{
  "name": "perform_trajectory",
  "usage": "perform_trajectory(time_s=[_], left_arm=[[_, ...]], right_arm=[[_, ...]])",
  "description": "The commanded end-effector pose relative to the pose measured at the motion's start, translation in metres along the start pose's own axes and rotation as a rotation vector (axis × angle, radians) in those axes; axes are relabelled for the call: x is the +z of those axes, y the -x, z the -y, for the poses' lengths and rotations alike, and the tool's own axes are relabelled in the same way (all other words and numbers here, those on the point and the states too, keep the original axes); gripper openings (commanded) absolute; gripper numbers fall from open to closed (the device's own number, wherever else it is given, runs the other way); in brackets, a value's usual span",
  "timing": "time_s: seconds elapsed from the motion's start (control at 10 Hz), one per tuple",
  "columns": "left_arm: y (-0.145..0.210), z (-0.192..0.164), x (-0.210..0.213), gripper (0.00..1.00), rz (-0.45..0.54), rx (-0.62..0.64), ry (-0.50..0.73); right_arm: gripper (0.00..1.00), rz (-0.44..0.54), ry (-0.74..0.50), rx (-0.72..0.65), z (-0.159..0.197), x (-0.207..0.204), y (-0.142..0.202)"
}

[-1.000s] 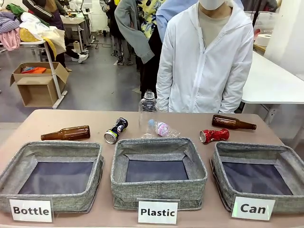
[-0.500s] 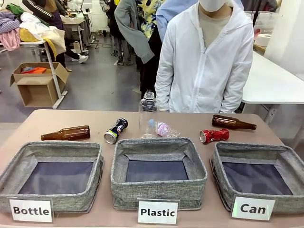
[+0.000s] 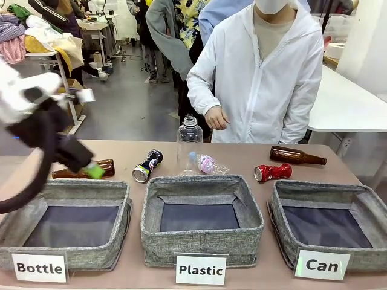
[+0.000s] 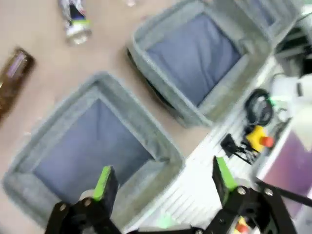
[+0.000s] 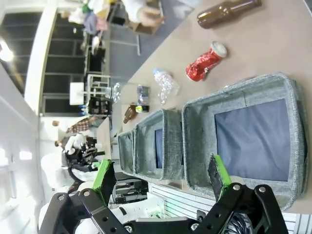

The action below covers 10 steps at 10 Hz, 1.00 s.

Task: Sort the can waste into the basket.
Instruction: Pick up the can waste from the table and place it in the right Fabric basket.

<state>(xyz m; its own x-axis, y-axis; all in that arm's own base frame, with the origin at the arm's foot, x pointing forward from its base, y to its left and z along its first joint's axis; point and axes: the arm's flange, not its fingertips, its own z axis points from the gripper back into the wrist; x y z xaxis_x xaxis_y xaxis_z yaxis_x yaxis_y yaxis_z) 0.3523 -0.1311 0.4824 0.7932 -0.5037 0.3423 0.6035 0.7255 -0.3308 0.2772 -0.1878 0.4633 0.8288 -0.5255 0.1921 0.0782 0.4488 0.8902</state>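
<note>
Two cans lie on their sides on the table. The black-and-blue can is left of the middle, and the red can lies just behind the basket signed "Can" at the right. My left gripper, blurred by motion, hangs open over the far edge of the "Bottle" bin, left of the black-and-blue can. In its own wrist view my right gripper is open and holds nothing, with the basket beyond its fingers.
Grey bins signed "Bottle" and "Plastic" stand left of the basket. Brown bottles lie at both ends of the table. An upright clear bottle and a crushed one sit mid-table. A person's hand hovers at the far edge.
My left arm has swung into the front view from the left, over the "Bottle" bin. The person has brought a hand forward at waist height. The cans have not moved.
</note>
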Motion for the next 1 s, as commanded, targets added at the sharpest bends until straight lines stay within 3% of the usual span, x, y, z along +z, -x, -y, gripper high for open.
perform_trajectory(time_s=[0.0, 0.1, 0.2, 0.5, 0.6, 0.7, 0.8, 0.9], left_arm=[[-0.024, -0.027, -0.011, 1.0, 0.007, 0.023, -0.114], [-0.015, -0.04, -0.01, 1.0, 0.019, 0.06, -0.016], [-0.02, 0.001, -0.014, 1.0, -0.002, -0.016, -0.06], [-0.025, -0.013, -0.021, 1.0, 0.002, -0.005, -0.053], [-0.014, 0.001, -0.013, 1.0, 0.06, 0.024, -0.064], [-0.034, 0.015, -0.004, 1.0, 0.079, 0.009, -0.105], [-0.072, 0.027, 0.005, 1.0, 0.033, -0.038, -0.151], [-0.108, 0.037, 0.005, 1.0, 0.012, 0.003, -0.223]], right_arm=[[1.0, 0.008, -0.022, 0.029, 0.001, 0.001, -0.004], [1.0, 0.008, -0.022, 0.029, 0.001, 0.001, -0.004], [1.0, 0.008, -0.022, 0.029, 0.001, 0.001, -0.004], [1.0, 0.008, -0.022, 0.029, 0.001, 0.001, -0.004], [1.0, 0.008, -0.022, 0.029, 0.001, 0.001, -0.004], [1.0, 0.008, -0.022, 0.029, 0.001, 0.001, -0.004], [1.0, 0.008, -0.022, 0.029, 0.001, 0.001, -0.004], [1.0, 0.008, -0.022, 0.029, 0.001, 0.001, -0.004]])
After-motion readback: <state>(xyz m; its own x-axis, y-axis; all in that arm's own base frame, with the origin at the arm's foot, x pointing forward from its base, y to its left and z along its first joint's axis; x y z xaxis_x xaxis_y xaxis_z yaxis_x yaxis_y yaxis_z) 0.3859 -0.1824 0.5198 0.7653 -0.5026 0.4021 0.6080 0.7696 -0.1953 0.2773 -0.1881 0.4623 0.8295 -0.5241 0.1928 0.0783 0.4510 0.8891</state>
